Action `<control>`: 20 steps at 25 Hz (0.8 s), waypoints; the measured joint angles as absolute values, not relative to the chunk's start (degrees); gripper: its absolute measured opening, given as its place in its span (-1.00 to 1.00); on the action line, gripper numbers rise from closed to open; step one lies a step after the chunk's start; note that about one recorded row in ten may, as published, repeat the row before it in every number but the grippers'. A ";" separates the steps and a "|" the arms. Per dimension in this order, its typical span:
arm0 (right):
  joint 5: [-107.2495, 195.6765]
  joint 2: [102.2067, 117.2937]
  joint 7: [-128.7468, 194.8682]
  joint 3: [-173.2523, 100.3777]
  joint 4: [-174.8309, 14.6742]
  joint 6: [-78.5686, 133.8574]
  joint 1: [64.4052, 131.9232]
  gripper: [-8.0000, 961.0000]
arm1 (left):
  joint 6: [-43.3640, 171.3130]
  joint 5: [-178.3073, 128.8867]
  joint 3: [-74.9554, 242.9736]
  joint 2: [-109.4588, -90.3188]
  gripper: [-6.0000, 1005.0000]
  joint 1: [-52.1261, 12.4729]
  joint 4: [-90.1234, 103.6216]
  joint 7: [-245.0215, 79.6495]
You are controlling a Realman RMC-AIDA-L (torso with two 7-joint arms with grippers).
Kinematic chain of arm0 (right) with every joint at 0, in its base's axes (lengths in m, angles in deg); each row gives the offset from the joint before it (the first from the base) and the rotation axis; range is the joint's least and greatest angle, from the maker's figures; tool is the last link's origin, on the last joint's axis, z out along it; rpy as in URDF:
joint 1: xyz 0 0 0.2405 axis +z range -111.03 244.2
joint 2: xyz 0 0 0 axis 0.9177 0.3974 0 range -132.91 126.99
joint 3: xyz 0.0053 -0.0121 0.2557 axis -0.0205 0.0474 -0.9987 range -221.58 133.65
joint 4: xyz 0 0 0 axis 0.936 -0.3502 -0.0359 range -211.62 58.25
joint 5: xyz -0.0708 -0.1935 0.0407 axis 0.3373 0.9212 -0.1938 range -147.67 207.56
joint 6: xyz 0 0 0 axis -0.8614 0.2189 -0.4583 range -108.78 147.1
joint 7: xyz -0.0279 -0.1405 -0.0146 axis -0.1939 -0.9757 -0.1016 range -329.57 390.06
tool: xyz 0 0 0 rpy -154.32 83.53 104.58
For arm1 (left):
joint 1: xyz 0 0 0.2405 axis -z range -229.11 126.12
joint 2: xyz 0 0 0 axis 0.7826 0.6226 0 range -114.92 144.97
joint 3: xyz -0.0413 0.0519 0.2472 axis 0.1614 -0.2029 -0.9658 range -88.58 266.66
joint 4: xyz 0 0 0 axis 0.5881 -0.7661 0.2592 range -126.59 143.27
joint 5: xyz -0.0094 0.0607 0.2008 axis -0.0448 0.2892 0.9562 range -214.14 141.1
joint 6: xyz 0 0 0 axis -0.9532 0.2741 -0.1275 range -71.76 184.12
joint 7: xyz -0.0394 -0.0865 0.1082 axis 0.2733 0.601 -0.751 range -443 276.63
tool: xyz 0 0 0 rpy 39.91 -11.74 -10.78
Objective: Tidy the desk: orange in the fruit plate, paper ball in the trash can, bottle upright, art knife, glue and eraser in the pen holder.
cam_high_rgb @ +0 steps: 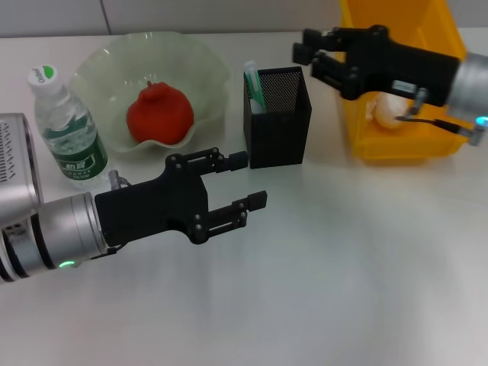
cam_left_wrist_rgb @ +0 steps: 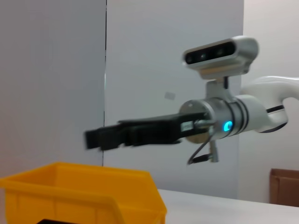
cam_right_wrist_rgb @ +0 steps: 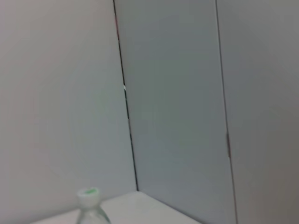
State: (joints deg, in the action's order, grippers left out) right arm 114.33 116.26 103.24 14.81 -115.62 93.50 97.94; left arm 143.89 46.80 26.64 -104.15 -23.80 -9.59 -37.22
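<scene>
Plainly nearest the pen holder (cam_high_rgb: 278, 130): left claw (cam_high_rgb: 248, 180), spread wide and empty, low over the desk (cam_high_rgb: 343, 267), fingertips just short of the box's front wall. Beyond the box, on its far right, right claw (cam_high_rgb: 305, 46), also parted and empty, raised by the trash can (cam_high_rgb: 358, 137). Standing upright inside the holder, art knife (cam_high_rgb: 254, 88), long axis vertical. No sign of glue or eraser; probably already inside, hidden by the mesh.

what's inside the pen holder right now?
In the head view, the art knife stands upright in the back left corner of the pen holder, its top above the rim. The mesh walls hide the lower interior, so glue or eraser can't be confirmed.
</scene>
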 joint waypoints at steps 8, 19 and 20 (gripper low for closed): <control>111.47 116.18 105.66 12.31 -125.07 107.25 86.34 -0.35 | 145.06 46.36 26.64 -104.15 0.30 -22.93 -9.54 -37.17; 114.63 116.27 103.41 8.20 -122.31 121.59 79.16 0.23 | 147.45 46.54 26.47 -103.95 0.30 -22.23 -9.80 -34.98; 114.80 116.27 103.03 8.30 -121.33 121.80 79.25 0.26 | 147.63 46.54 26.47 -103.91 0.30 -22.60 -9.93 -34.84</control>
State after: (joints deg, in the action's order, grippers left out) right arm 114.80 116.27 103.03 8.30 -121.33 121.80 79.25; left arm 147.63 46.54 26.47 -103.91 -22.60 -9.93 -34.84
